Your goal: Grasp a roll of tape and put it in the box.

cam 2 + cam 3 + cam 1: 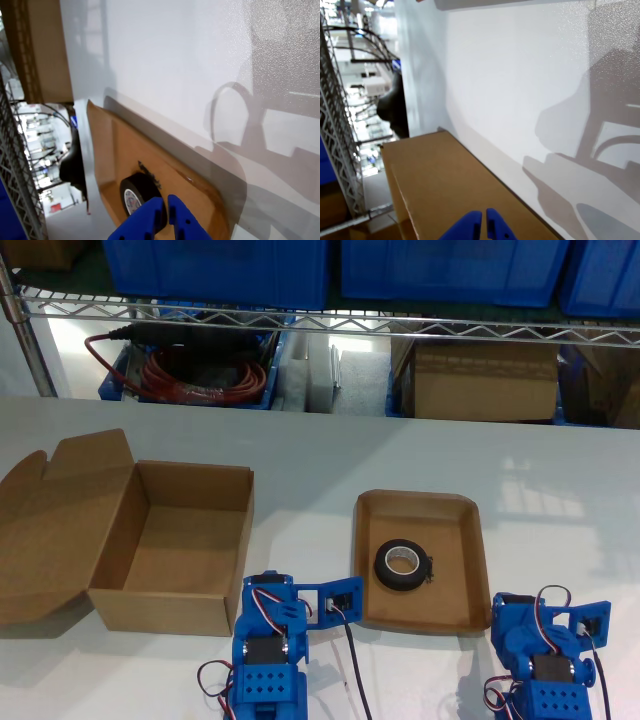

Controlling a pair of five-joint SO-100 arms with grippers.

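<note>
Black roll of tape [403, 565] lies flat in a shallow brown tray [372, 530], lower centre-right of the exterior view, on the white tabletop [300, 445]. Deep cardboard box [190, 590] sits open at that view's lower left, flap lid [55, 520] folded back, well apart from the tray. My first claw [166, 212] has its blue tips nearly together, holding nothing, with the tape [141, 192] just beyond them. My second claw [483, 220] is closed and empty, over a box wall [445, 185].
</note>
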